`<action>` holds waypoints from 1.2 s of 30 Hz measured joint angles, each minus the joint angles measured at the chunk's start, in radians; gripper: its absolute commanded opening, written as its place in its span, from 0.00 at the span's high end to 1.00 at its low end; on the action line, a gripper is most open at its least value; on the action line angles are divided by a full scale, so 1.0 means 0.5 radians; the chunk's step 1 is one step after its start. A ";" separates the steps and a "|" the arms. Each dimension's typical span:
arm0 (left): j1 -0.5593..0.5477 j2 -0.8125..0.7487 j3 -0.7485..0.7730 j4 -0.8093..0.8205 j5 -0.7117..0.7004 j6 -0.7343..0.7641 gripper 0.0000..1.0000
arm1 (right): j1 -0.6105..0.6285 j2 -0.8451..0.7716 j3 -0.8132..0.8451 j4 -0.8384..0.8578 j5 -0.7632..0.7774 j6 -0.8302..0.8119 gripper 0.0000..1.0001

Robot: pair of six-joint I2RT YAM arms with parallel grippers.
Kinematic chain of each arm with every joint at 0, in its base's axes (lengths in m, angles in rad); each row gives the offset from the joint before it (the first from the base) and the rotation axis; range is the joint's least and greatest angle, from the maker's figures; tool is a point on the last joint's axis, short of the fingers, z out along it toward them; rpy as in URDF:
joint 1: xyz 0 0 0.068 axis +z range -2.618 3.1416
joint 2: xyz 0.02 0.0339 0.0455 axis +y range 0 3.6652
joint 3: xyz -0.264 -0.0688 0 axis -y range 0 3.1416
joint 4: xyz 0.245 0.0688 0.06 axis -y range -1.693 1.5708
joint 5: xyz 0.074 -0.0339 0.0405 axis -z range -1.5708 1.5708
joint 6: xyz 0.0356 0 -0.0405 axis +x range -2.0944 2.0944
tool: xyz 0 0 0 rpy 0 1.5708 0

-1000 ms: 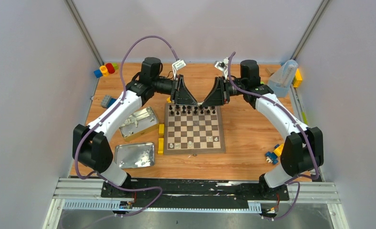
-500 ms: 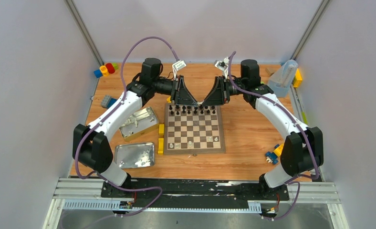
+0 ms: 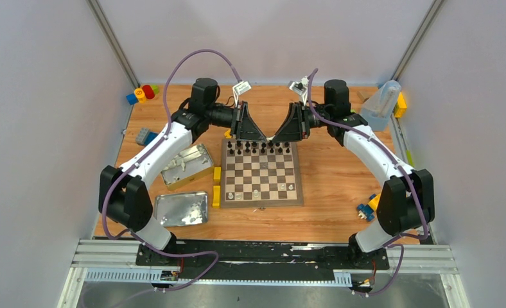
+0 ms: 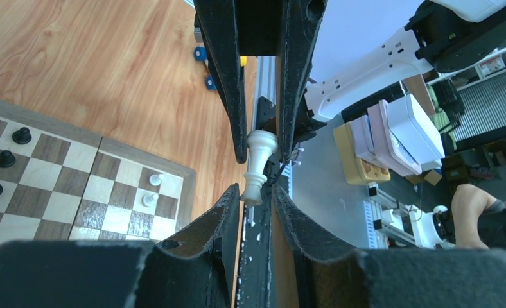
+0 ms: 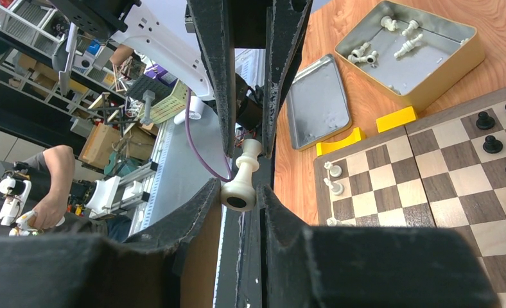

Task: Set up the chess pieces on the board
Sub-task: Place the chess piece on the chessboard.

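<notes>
chess piece (image 4: 258, 160) level, axis 9–3 o'clock, base toward 3 | right gripper (image 5: 241, 192) pinches base | left gripper (image 4: 255, 191) at head, grip unclear

On my feed, the wooden counter (image 3: 334, 167) carries the chessboard (image 3: 261, 203). Two yellow blocks (image 3: 216, 196) lie just beside its left edge, and an open tin (image 3: 187, 165) and a shallow tin lid (image 3: 181, 209) lie further left.

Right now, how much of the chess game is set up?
Done: small black chess pieces line the far rows of the checkered wooden board, and a few pale pieces stand on its near row. In hand: the right gripper grips one pale piece, with the left gripper around its other end. Left: more pale pieces lie in the gold-sided metal tin.
</notes>
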 measured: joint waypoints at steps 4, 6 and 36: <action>0.000 0.018 0.000 0.000 -0.006 -0.004 0.72 | -0.002 0.014 -0.006 0.009 -0.008 0.008 0.99; -0.001 0.031 0.000 -0.001 -0.006 -0.005 0.74 | -0.002 0.014 -0.018 0.017 -0.007 0.014 0.99; -0.089 -0.037 0.212 -1.223 -0.802 1.083 0.94 | -0.422 -0.072 -0.127 -0.285 0.105 -0.397 0.36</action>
